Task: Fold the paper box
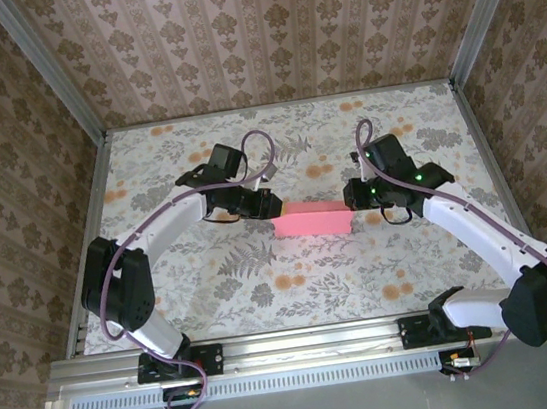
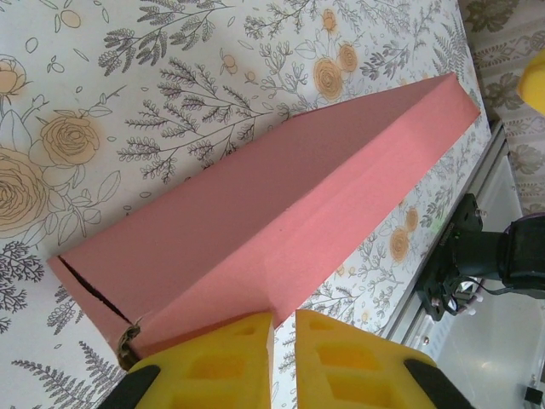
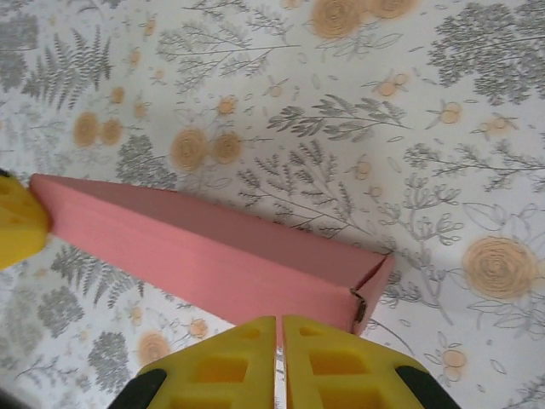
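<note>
The paper box (image 1: 311, 221) is a long, shallow pink shape, folded shut, and it spans the gap between my two grippers over the middle of the table. My left gripper (image 1: 277, 207) is shut on the box's left end. In the left wrist view its yellow fingers (image 2: 213, 366) pinch a thin cardboard edge of the box (image 2: 281, 196), with the gripper (image 2: 283, 331) at the frame's bottom. My right gripper (image 1: 355, 197) is shut on the right end. In the right wrist view the gripper (image 3: 279, 331) clamps the near edge of the box (image 3: 204, 247), beside a tucked end corner (image 3: 368, 294).
A floral cloth (image 1: 265, 296) covers the table. Along the near edge runs an aluminium rail (image 1: 302, 342) carrying both arm bases. Wallpapered walls and metal posts (image 1: 49, 73) close in the back and sides. A black base mount (image 2: 477, 256) stands at the rail.
</note>
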### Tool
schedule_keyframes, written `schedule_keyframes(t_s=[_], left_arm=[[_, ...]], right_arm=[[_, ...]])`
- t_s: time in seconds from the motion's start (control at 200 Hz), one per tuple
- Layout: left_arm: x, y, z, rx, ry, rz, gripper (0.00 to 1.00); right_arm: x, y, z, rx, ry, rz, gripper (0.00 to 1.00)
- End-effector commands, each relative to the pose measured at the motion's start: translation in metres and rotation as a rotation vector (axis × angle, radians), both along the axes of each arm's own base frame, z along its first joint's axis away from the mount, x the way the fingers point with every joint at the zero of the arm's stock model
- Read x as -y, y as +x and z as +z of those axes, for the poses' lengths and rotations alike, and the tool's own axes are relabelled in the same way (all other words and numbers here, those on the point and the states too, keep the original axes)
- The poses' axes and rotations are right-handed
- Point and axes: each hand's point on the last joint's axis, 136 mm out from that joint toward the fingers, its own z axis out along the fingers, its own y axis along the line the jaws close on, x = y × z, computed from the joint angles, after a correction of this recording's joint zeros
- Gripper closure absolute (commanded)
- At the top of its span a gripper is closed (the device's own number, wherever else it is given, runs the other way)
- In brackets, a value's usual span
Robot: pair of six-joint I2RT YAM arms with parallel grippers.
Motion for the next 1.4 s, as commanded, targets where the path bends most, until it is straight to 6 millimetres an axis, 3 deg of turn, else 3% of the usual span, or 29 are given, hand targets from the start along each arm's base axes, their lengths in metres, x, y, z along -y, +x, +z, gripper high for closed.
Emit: schedule_keyframes(t_s=[0.0,0.28,0.76,0.965,1.115,1.205,1.395], left_arm=[[-0.007,-0.005,-0.022,-0.028,0.071,-0.006,0.85],[-0.007,-0.006,-0.023,-0.023,0.077,-0.012,0.85],[-0.013,-0.012,-0.038,-0.023,0.038,-0.019,0.86],[-0.015,-0.019,-0.038,-0.015,0.004,-0.009,0.86],[-0.010,-0.026,-0.014,0.021,-0.039,-0.007,0.85],[-0.005,-0.033,0.000,0.034,-0.085,-0.007,0.79],[0.003,-0.049,0.046,0.089,-0.216,0.001,0.65]], right_arm=[[-0.012,-0.001,0.008,0.017,0.078,0.056,0.88],[0.002,-0.010,-0.037,-0.099,0.094,0.019,0.88],[0.023,-0.023,-0.077,-0.171,0.079,-0.058,0.90],[0.020,-0.027,-0.070,-0.165,0.091,-0.039,0.90],[0.012,-0.034,-0.060,-0.150,0.124,0.001,0.89],[0.003,-0.040,-0.051,-0.144,0.176,0.039,0.87],[-0.016,-0.055,-0.011,-0.032,0.317,0.137,0.79]])
